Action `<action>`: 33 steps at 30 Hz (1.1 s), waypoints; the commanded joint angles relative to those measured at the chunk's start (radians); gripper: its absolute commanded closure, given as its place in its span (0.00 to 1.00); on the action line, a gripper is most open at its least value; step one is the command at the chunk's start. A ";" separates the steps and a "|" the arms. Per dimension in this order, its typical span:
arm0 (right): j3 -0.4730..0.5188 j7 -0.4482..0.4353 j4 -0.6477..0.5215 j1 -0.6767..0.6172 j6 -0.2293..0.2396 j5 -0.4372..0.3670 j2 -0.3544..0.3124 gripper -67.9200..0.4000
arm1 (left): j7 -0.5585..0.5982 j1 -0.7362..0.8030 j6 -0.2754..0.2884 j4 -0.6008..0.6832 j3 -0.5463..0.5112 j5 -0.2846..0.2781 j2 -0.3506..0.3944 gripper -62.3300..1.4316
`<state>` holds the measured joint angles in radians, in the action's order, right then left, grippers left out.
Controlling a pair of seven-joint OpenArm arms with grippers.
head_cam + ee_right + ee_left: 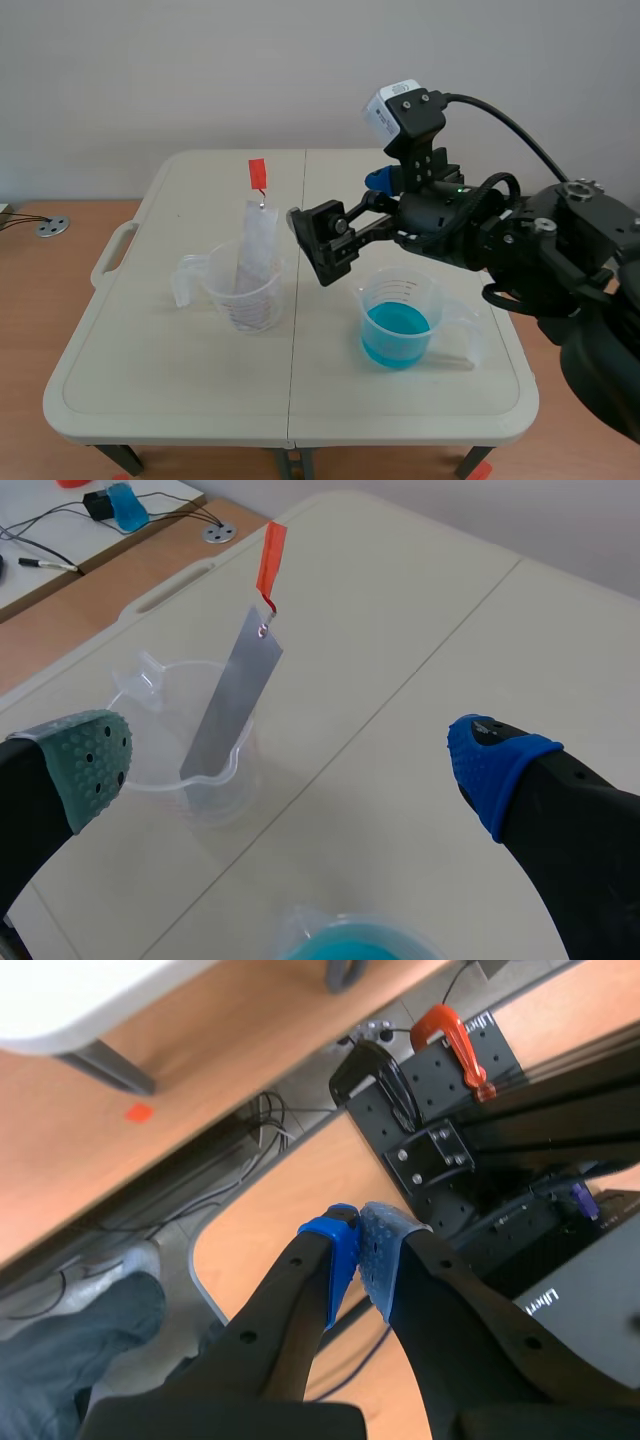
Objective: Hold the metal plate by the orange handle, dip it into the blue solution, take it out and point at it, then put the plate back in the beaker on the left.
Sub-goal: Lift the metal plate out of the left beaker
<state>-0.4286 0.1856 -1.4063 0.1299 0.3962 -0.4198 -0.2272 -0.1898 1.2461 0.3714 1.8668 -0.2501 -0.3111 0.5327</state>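
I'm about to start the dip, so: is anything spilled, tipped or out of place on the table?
Nothing stands out. The metal plate leans in the upright clear beaker with its orange handle up, and the blue solution sits inside the other beaker, also upright. No spill shows on the table.

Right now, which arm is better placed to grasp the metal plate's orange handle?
Right: the right gripper hovers open beside the clear plastic beaker holding the grey metal plate, orange handle ahead; the left gripper is shut, off the table.

Left gripper, jaws together, hangs above cables and an orange clamp.
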 commanded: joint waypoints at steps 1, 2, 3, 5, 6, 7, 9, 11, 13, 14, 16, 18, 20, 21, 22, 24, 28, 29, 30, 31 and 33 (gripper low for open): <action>-0.007 -0.011 0.026 0.051 -0.003 -0.011 0.023 0.02 | 0.013 0.018 0.005 0.010 -0.001 -0.006 0.000 0.91; -0.013 -0.011 0.054 0.071 -0.003 -0.010 0.039 0.02 | 0.013 0.024 0.006 0.010 -0.001 -0.006 0.000 0.91; -0.019 -0.011 0.082 0.091 -0.003 -0.010 0.055 0.02 | 0.011 0.028 0.005 0.010 -0.001 -0.006 0.000 0.91; -0.026 -0.011 0.138 0.130 -0.003 -0.007 0.089 0.02 | 0.011 0.031 0.005 0.010 -0.001 -0.006 0.000 0.91; -0.026 -0.011 0.164 0.150 -0.003 -0.006 0.107 0.02 | 0.010 0.031 0.005 0.010 -0.001 -0.006 0.000 0.91; -0.026 -0.011 0.189 0.167 -0.003 -0.002 0.124 0.02 | 0.010 0.031 0.005 0.010 -0.001 -0.006 0.000 0.91; -0.026 -0.012 0.234 0.200 -0.003 0.008 0.158 0.02 | 0.010 0.031 0.005 0.010 -0.001 -0.006 0.000 0.91; -0.026 -0.011 0.274 0.229 -0.003 0.021 0.192 0.02 | 0.010 0.031 0.005 0.010 -0.001 -0.006 0.000 0.91; -0.026 -0.011 0.314 0.256 -0.003 0.045 0.227 0.02 | 0.010 0.031 0.005 0.010 -0.001 -0.006 0.000 0.91; -0.026 -0.011 0.333 0.269 -0.003 0.060 0.243 0.02 | 0.010 0.031 0.005 0.010 -0.001 -0.006 0.000 0.91; -0.026 -0.011 0.373 0.290 -0.003 0.078 0.274 0.02 | 0.010 0.031 0.005 0.010 -0.001 -0.006 0.000 0.91; -0.026 -0.011 0.408 0.309 -0.003 0.080 0.300 0.02 | 0.010 0.031 0.005 0.010 -0.001 -0.006 0.000 0.91; -0.026 -0.013 0.442 0.328 -0.003 0.084 0.322 0.02 | 0.012 0.031 0.005 0.010 -0.001 -0.006 0.000 0.91; -0.026 -0.015 0.459 0.338 -0.003 0.084 0.331 0.02 | 0.013 0.031 0.005 0.010 -0.001 -0.006 0.000 0.91; -0.026 -0.016 0.474 0.347 -0.003 0.084 0.338 0.02 | 0.013 0.031 0.005 0.010 -0.001 -0.006 0.000 0.91; -0.026 -0.018 0.503 0.364 -0.004 0.084 0.348 0.02 | 0.013 0.031 0.005 0.010 -0.001 -0.006 0.000 0.91; -0.026 -0.040 0.538 0.382 -0.005 0.084 0.352 0.02 | 0.013 0.031 0.005 0.010 -0.001 -0.006 0.000 0.91; -0.026 -0.051 0.542 0.383 -0.007 0.084 0.352 0.02 | 0.013 0.031 0.005 0.010 -0.001 -0.006 0.000 0.91; -0.026 -0.061 0.542 0.383 -0.008 0.084 0.352 0.02 | 0.013 0.031 0.005 0.010 -0.001 -0.006 0.000 0.91; -0.026 -0.064 0.542 0.383 -0.008 0.084 0.352 0.02 | 0.013 0.031 0.005 0.010 -0.001 -0.006 0.000 0.91; -0.026 -0.064 0.542 0.383 -0.007 0.084 0.352 0.02 | 0.013 0.031 0.005 0.010 -0.001 -0.006 0.000 0.91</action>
<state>-0.4538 0.1326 -0.8440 0.4843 0.3874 -0.3286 0.1242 -0.1867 1.2713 0.3714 1.8668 -0.2501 -0.3111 0.5327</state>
